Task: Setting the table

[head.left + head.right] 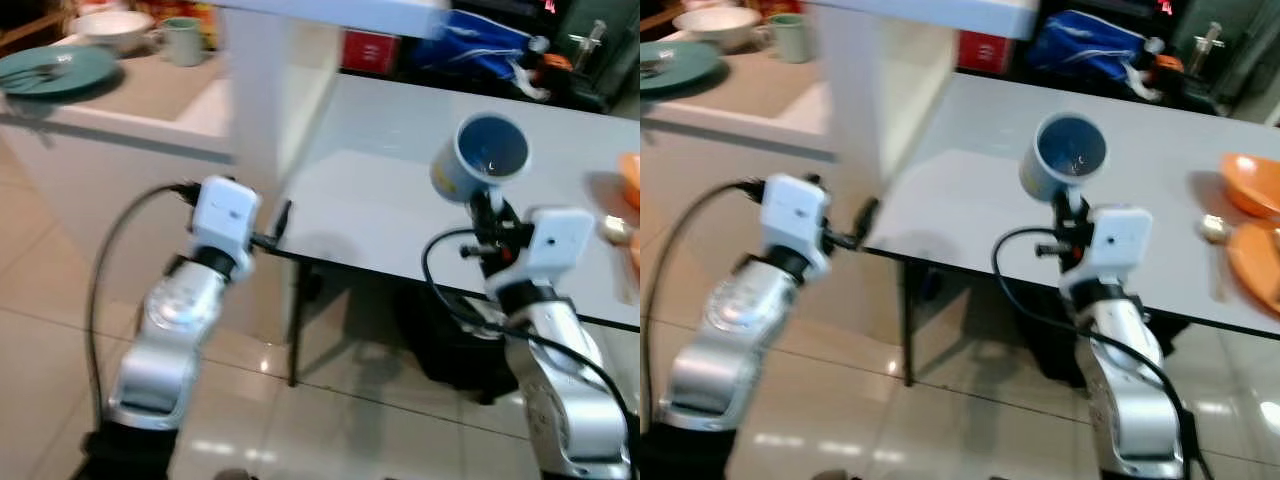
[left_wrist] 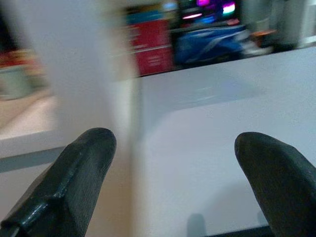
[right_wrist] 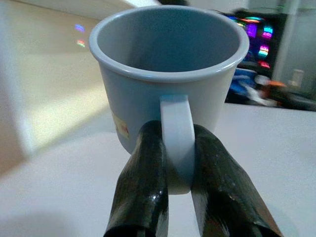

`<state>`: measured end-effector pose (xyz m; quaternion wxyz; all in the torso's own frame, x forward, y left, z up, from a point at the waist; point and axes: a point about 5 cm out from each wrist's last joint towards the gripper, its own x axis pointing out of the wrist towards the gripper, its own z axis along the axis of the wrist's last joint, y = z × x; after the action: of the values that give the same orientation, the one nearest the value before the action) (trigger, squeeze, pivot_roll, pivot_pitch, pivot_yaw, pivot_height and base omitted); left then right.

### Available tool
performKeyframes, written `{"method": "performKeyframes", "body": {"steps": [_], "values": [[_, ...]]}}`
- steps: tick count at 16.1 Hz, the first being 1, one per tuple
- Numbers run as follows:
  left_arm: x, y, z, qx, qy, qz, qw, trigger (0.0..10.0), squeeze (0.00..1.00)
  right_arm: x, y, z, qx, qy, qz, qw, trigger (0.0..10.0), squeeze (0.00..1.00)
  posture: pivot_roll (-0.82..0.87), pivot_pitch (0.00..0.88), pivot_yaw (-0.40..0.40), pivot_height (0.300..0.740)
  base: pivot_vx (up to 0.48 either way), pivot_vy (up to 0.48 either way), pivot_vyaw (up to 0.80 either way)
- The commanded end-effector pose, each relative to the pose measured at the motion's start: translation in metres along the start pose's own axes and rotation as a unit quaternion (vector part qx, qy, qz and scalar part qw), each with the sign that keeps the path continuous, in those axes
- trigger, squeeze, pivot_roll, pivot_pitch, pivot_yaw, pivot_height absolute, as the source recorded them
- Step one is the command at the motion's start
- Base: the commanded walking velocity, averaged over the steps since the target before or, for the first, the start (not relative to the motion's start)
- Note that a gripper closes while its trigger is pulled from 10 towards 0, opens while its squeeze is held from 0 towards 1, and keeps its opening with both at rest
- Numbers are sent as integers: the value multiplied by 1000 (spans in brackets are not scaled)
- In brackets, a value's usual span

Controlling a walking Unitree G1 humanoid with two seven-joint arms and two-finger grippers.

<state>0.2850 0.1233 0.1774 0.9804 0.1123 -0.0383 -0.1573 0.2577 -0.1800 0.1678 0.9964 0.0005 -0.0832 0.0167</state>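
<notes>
I see the right gripper clamped on the handle of a blue mug, one black finger pressed to each side of the handle. The mug is held above the white table, tilted so that its open mouth faces up toward the head camera; its interior looks empty. A small yellowish label shows on its outer wall in the right wrist view. The mug does not touch the tabletop.

The left gripper sits at the table's near left corner, its fingers spread wide apart with nothing between them. It is just beside a white pillar that rises at the table's left end.

On the table's far right I note orange plates, partly cut off by the frame edge, with a small pale object beside them that I cannot identify. At the far left, on a separate pale counter, stand a teal plate, a white bowl and a green mug. A blue bag lies beyond the table.
</notes>
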Motion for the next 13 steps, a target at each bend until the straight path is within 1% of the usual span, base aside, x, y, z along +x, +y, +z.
{"method": "performKeyframes", "body": {"steps": [1,3,4,5,7,9,13], "values": [[0,2,3,12,-5,-4,1000,10000,0,2,-2,8,-7,-14,-8,1000,10000,0,8,36,-20,740,0,-480,0],[4,2,6,10,-11,-6,1000,10000,0,4,-5,11,-8,-17,-13,1000,10000,0,8,44,-15,740,0,-480,800],[5,1,7,10,-12,-7,1000,10000,0,4,-7,11,-12,-18,-15,1000,10000,0,8,42,-13,740,0,-480,800],[4,0,7,10,-12,-10,1000,10000,0,5,-10,11,-6,-19,-26,999,10000,0,7,45,-12,740,0,-480,800],[4,1,6,10,-11,-9,1000,10000,0,6,-10,14,3,-23,-28,999,10000,0,7,50,-11,740,0,-480,0],[6,2,8,12,-12,-8,1000,10000,0,8,-10,17,-10,-20,-20,1000,10000,0,8,58,-7,740,0,-480,0],[9,4,10,11,-15,-3,1000,10000,0,10,-12,19,-10,-16,-14,1000,10000,0,9,63,-8,740,0,-480,0]]}}
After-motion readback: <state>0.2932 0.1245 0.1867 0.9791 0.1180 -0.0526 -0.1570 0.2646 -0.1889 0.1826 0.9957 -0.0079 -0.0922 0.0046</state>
